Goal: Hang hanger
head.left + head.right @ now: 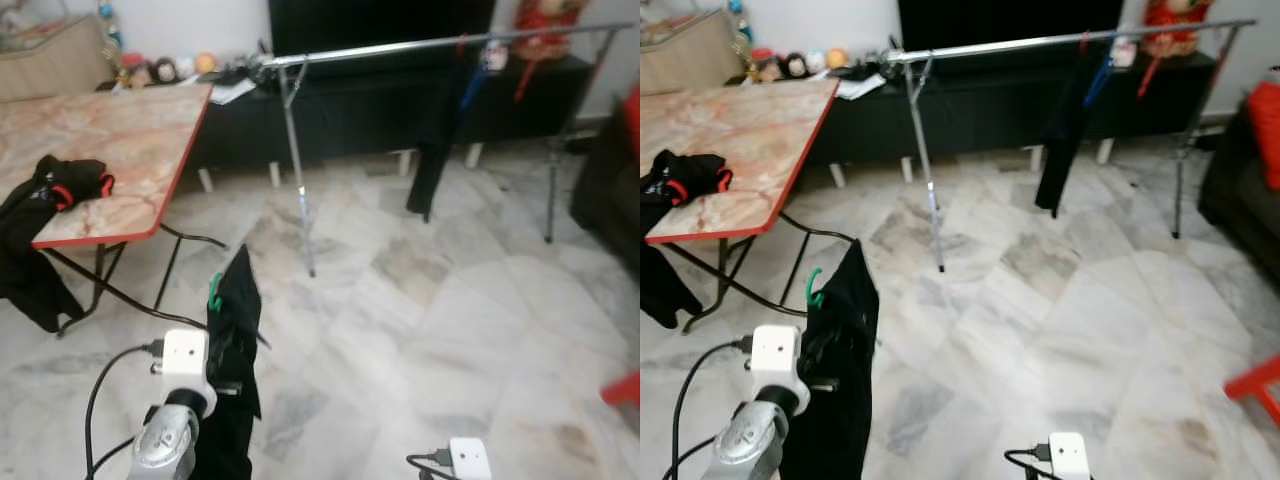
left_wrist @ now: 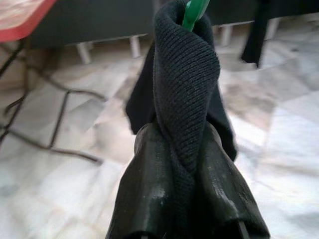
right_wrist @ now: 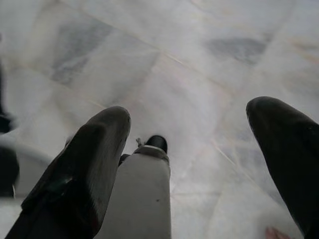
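One clothes rail [image 1: 400, 47] crosses the top of the frame, one dark garment [image 1: 432, 140] hanging at its upper right. One surface [image 1: 110, 150] at upper left carries one black bundle [image 1: 60, 185]. At lower left, the left pincer [image 2: 187, 169] is clamped on a soft, light black garment [image 1: 235, 350] draped over one green hanger [image 1: 214, 292]; grip on the fabric below the stiff hook. The right pincer [image 3: 199, 164] gapes wide, empty.

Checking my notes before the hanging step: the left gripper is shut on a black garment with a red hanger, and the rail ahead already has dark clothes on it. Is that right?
Not quite: the hanger is green, not red, as the left wrist view shows at the top of the black garment. The rest holds: the left gripper is shut on it, and the rail ahead already carries dark clothes.
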